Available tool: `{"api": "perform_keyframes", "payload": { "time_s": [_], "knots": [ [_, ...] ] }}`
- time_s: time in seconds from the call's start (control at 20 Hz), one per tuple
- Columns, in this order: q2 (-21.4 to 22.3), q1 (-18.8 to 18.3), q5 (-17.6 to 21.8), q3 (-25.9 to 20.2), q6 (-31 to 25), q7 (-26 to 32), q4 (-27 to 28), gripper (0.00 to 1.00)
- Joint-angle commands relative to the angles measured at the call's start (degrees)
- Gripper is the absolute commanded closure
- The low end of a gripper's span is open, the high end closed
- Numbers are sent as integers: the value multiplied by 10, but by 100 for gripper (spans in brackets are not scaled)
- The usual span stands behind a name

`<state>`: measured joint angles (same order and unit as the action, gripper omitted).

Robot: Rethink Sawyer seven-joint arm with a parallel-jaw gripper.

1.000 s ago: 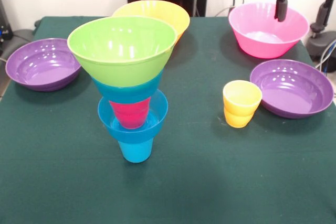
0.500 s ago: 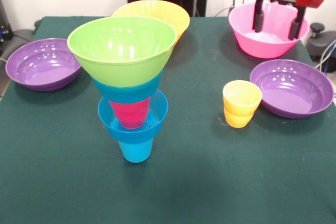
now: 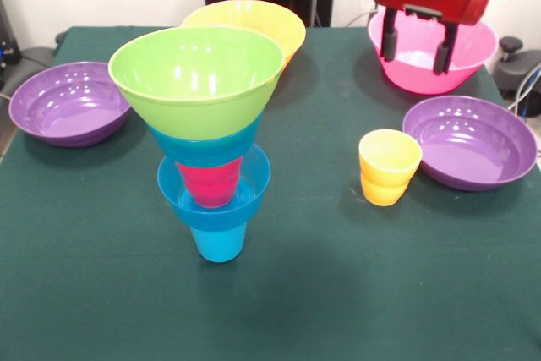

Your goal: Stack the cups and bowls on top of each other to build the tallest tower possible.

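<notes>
My claw [image 3: 416, 48] hangs open and empty in front of the pink bowl [image 3: 461, 73] at the desk's [image 3: 338, 276] far right. The tower [image 3: 211, 137] stands left of centre: blue cup, blue bowl, red cup, blue bowl, green bowl. The yellow cup [image 3: 389, 166] sits just beside a purple bowl [image 3: 470, 141].

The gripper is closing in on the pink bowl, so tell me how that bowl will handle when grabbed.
The pink bowl looks like thin glossy plastic, so probably light for its size and somewhat slippery under the fingers. Its wall flares out steeply from a narrower base, so a one-sided rim pinch may tilt it. The gripper hangs open over it, not yet gripping.
</notes>
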<state>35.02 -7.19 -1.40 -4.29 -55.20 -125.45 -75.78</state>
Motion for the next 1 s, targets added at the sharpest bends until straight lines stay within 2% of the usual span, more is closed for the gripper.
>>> {"api": "perform_keyframes", "payload": {
  "time_s": [0.05,0.75,1.0],
  "knots": [
    [-33,12,14,-6,94,-72,-77,0],
    [-84,48,8,21,216,-98,-83,0],
    [-96,57,0,36,211,-97,-80,0]
  ]
}}
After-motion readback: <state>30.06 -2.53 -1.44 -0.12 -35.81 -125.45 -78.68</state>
